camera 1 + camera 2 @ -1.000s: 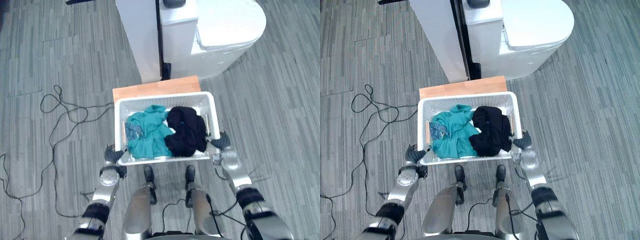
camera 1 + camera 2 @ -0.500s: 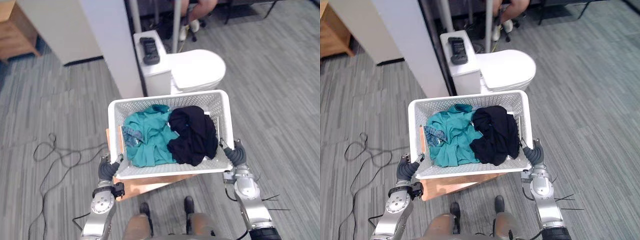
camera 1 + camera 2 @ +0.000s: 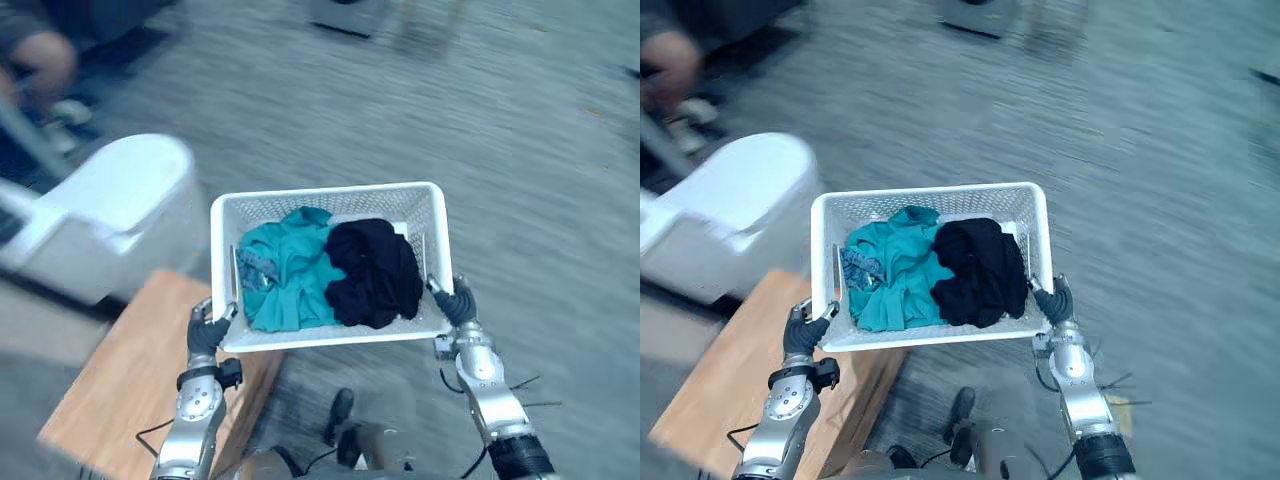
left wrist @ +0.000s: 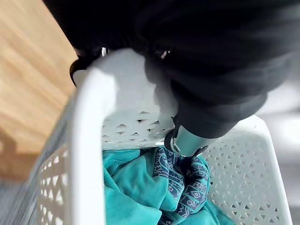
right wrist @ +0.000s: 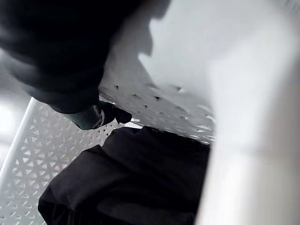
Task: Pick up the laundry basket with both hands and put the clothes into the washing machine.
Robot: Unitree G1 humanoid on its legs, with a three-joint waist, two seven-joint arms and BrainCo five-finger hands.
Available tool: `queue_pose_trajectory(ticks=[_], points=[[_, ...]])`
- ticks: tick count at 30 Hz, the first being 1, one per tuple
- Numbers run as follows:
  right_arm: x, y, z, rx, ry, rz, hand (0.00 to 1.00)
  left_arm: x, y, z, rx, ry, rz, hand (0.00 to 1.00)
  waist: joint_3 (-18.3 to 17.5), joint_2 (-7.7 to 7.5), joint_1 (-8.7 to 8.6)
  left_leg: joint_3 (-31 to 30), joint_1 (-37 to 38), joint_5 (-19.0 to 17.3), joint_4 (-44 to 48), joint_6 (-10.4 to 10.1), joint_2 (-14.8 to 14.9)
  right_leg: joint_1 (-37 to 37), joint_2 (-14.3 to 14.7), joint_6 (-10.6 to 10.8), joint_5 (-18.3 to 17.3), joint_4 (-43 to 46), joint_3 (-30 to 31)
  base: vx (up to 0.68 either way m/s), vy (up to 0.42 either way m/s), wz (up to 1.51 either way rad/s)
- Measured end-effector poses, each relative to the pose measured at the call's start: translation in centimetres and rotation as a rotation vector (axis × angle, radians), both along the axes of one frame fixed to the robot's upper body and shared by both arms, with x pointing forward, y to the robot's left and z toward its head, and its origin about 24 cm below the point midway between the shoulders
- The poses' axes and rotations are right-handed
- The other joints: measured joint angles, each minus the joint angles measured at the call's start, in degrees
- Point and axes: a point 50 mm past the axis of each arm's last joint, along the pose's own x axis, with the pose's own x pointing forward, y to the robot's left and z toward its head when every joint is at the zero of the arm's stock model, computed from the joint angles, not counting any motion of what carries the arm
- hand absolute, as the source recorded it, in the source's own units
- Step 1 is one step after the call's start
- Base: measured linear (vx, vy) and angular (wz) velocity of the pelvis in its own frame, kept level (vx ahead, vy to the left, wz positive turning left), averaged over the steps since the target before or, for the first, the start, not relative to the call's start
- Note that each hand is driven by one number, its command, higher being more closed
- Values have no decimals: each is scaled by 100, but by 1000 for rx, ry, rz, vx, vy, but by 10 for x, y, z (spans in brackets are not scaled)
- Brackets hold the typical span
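White appliance (image 3: 110, 215), far left: blurred, probably a toilet.
Wooden table (image 3: 120, 400): below the basket's left end.
Left hand (image 3: 207, 332): I have it clamped on the left rim of the laundry basket (image 3: 325, 192), thumb inside, sharing the load.
Teal shirt (image 3: 290, 275), black garment (image 3: 378, 272): touching, side by side in the basket.
Right hand (image 3: 455, 303): pinching the right rim so the basket rides level in the air.

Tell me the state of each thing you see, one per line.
laundry basket: held in the air, level, loaded.
left hand: curled on basket's left rim.
right hand: curled on basket's right rim.
teal garment: crumpled in basket, left side.
black garment: crumpled in basket, right side.
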Motion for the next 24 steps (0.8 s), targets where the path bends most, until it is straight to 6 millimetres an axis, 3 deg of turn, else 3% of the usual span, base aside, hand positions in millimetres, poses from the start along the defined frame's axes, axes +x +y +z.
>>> queue_pose_trajectory(ticks=[1,3,5,7,10,11,12,13,14,15,16,17,18,19,20,21,24], points=[[0,-2,-2,-8,11,-2,100,1,-3,-4,-14,20,1,100,79,136,-8,-267,-117,-84,762,238,463,63,293,-151,51,-109,220,84,-205,-112],[-4,-3,-7,-22,50,4,100,-7,-5,-12,-39,56,15,100,116,215,81,-1451,-422,-90,1728,524,680,352,623,-339,177,-300,539,144,-168,-118],[-10,-8,-12,-41,76,4,100,-19,-10,-22,-58,103,10,100,117,235,224,-3355,-901,-161,2215,319,-214,753,750,-405,177,-597,1032,227,1,-126],[-12,-7,-14,-42,85,13,100,-22,-9,-23,-56,112,10,100,109,254,296,-3823,-1357,-170,2131,329,-673,964,787,-466,136,-832,1272,205,92,-72],[-14,-7,-14,-42,88,17,100,-25,-9,-25,-56,122,13,100,110,286,429,-4074,-1990,-67,1079,169,-1194,1292,755,-447,143,-1217,1470,273,129,-37],[-13,-7,-13,-42,85,18,100,-25,-9,-25,-57,122,13,100,101,298,476,-4170,-2182,227,426,33,-1374,1420,711,-332,145,-1389,1489,344,165,-28],[-14,-6,-14,-40,86,18,100,-26,-8,-26,-55,126,14,100,70,252,581,-4121,-2168,921,36,138,-1521,1561,616,-174,135,-1553,1588,393,175,-24],[-14,-6,-14,-38,88,18,100,-27,-8,-26,-55,127,15,100,23,218,610,-4057,-2064,1074,-104,451,-1606,1590,554,-58,176,-1627,1646,478,192,-19],[-12,-5,-12,-40,78,20,100,-25,-8,-22,-56,111,16,100,-26,198,619,-3936,-2106,1146,-60,903,-1680,1584,450,33,205,-1710,1657,508,212,-17],[-12,-5,-11,-38,74,19,100,-25,-8,-19,-55,101,17,100,-31,204,703,-3815,-2125,1059,146,1205,-1687,1641,381,95,233,-1727,1686,591,244,-22],[-12,-5,-12,-35,78,19,100,-26,-8,-20,-52,106,18,100,-33,201,766,-3757,-2022,962,195,1275,-1735,1648,300,191,178,-1521,1679,480,199,-29],[-12,-4,-13,-33,79,20,100,-29,-7,-21,-50,116,20,100,-34,206,764,-3701,-1828,815,138,1283,-1784,1497,182,443,17,-913,1669,452,191,-35],[-13,-2,-15,-24,86,20,100,-32,-6,-22,-46,124,22,100,-28,211,747,-3640,-1507,615,0,1258,-1852,1016,10,788,-181,474,1693,414,176,-23],[-14,-2,-17,-19,95,16,100,-32,-5,-22,-42,126,21,100,-25,198,711,-3641,-1357,561,-29,1260,-1906,751,-130,977,-157,1256,1717,476,168,-9],[-18,-3,-23,-11,117,5,100,-32,-6,-22,-35,132,14,100,-23,192,669,-3644,-986,417,-154,1254,-2001,268,-365,1101,-102,2692,1673,460,116,9],[-21,-1,-28,0,135,0,100,-33,-4,-23,-16,141,10,100,-26,198,586,-3656,-560,340,-371,1260,-2070,-76,-610,893,-176,3596,1481,381,70,10],[-22,2,-31,17,142,-1,100,-32,1,-21,16,136,-1,100,-53,244,427,-3802,92,296,-991,1209,-2066,-698,-711,502,-405,3529,1055,359,25,9]])
